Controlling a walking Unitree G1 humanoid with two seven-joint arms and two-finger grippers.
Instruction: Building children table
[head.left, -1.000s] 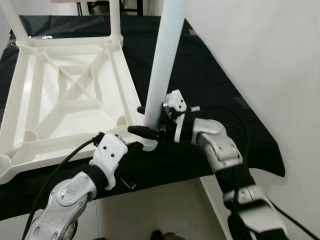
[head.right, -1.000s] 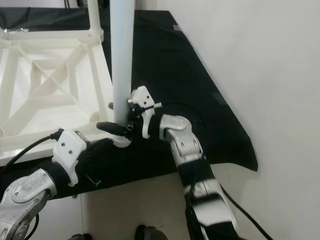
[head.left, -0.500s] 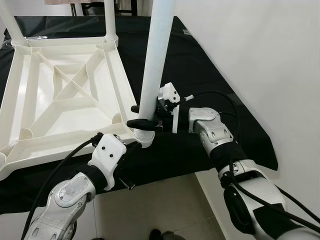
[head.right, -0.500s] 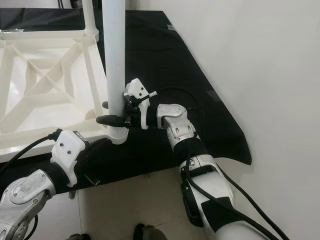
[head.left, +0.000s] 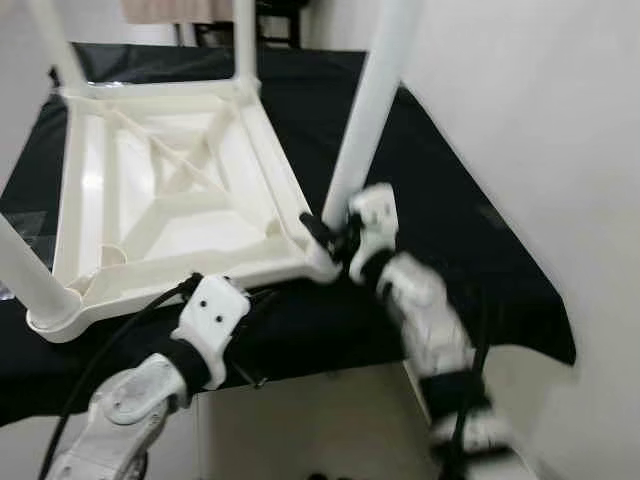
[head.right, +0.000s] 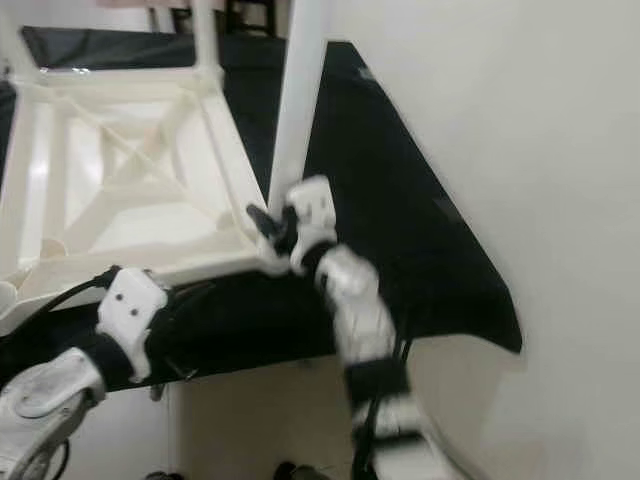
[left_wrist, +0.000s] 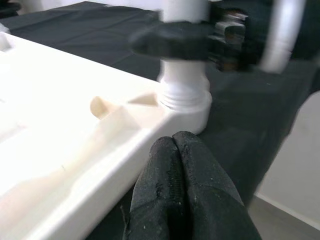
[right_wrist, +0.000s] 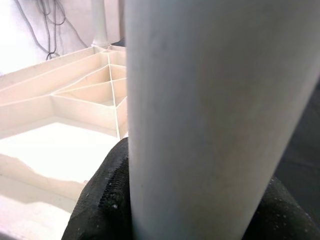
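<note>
White plastic children's table (head.left: 170, 190) lies upside down on a black cloth (head.left: 450, 210), ribbed underside up. One table leg (head.left: 368, 110) stands seated in the near right corner socket (left_wrist: 184, 102), leaning slightly. Further legs stand at the far corners and the near left corner.

Right gripper (head.left: 330, 232) is clamped on that leg just above the socket; the right wrist view shows a black finger (right_wrist: 102, 200) on each side of it.

Left gripper (left_wrist: 179, 165) hovers, fingers pressed together, by the tabletop's near edge just beside the socket.

A pale wall (head.left: 540, 120) borders the right.
</note>
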